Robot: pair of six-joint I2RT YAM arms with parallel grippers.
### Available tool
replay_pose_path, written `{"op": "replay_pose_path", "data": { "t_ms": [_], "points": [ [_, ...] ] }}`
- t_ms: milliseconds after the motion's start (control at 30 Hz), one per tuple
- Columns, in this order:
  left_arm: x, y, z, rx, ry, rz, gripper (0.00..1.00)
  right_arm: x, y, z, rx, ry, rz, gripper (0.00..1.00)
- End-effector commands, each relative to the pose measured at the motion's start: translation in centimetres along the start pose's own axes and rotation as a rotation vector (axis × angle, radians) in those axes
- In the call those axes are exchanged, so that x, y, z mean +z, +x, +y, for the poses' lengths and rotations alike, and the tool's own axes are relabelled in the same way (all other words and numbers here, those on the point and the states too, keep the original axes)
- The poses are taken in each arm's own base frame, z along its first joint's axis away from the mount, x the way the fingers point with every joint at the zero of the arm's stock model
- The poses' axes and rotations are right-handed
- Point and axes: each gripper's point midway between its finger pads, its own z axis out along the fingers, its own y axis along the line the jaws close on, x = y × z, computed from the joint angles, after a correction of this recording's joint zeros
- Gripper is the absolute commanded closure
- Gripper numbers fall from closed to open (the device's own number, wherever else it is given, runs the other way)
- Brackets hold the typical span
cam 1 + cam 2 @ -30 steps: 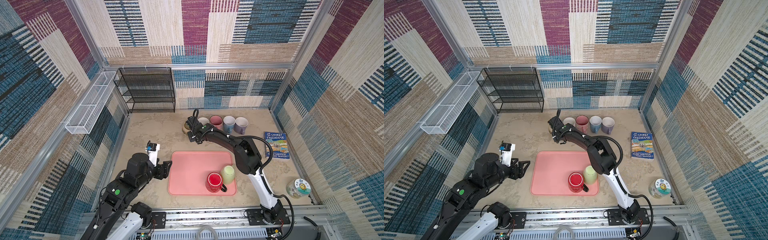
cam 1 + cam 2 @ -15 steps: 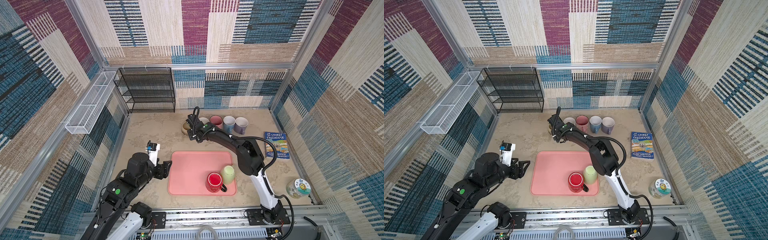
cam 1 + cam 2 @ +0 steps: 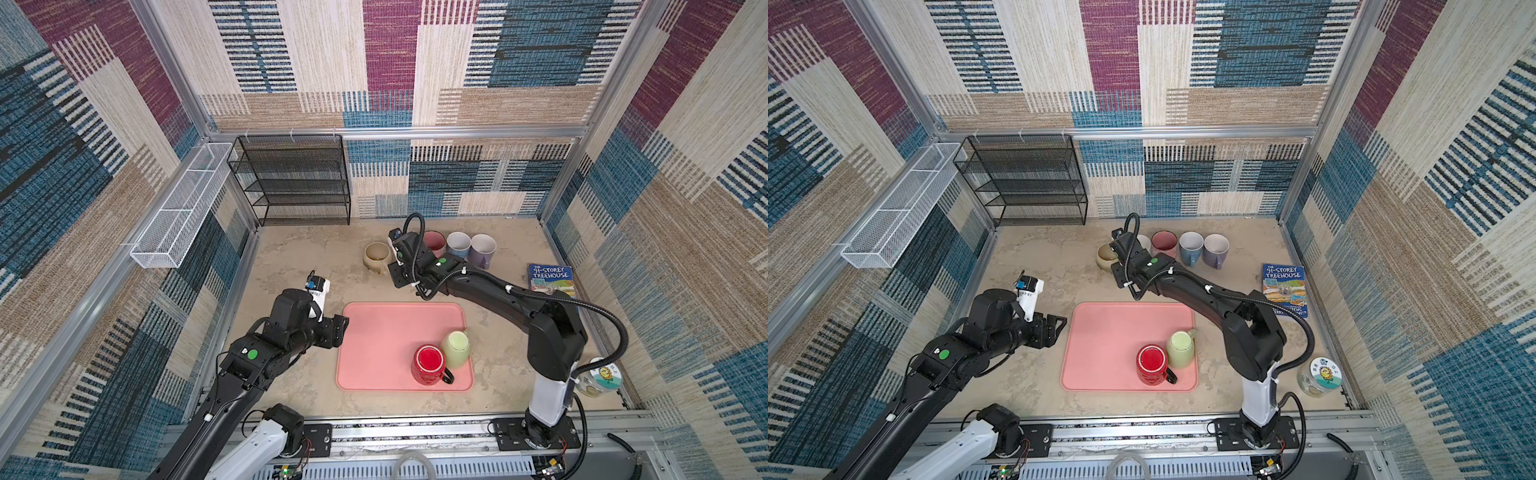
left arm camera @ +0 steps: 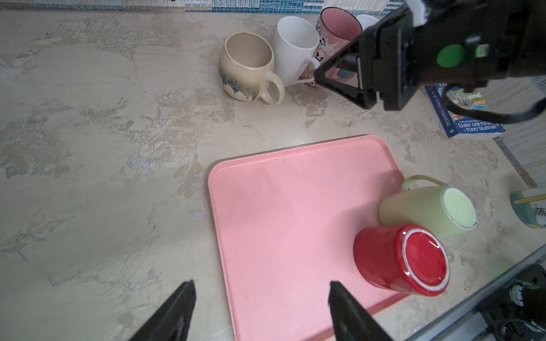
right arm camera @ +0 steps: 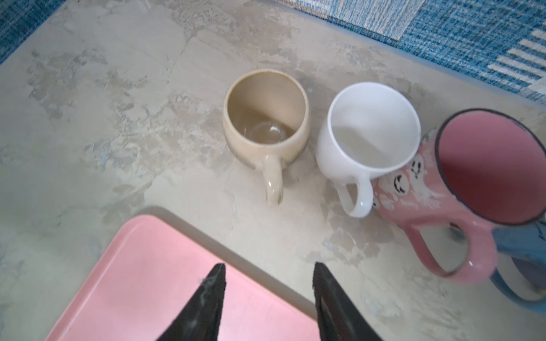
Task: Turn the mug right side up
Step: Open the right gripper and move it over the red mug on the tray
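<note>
Patchwork walls box in a mottled table; the pink tray carries a red mug and green mug, both upside down. Beige mug stands upright beyond the tray, beside a white mug. Left gripper and right gripper both have jaws apart, empty.

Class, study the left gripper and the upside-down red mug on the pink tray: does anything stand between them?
Nothing visible does. Only bare pink tray lies between the open left gripper and the red mug. The upside-down green mug sits beside it, on the side away from that gripper.
</note>
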Motion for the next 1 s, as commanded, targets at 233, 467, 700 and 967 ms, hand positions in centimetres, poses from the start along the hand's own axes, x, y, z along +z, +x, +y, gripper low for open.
{"op": "replay_pose_path", "data": {
  "t_ms": [233,467,700,967],
  "points": [
    [1.3,-0.5,-1.9,-0.068,0.072,0.035,0.25,-6.7,4.5,1.2,-0.01,-0.092,-0.019,0.48],
    [2.3,0.0,-3.6,-0.057,0.077,0.039,0.25,-9.7,9.4,3.1,-0.048,-0.151,0.061,0.48],
    [3.2,0.8,-5.0,-0.033,0.069,0.045,0.25,-12.4,13.7,4.6,-0.039,-0.229,0.14,0.46],
    [4.4,2.0,-6.2,-0.005,0.071,0.068,0.26,-13.3,17.9,3.7,0.019,-0.2,0.227,0.4]
  ]
}}
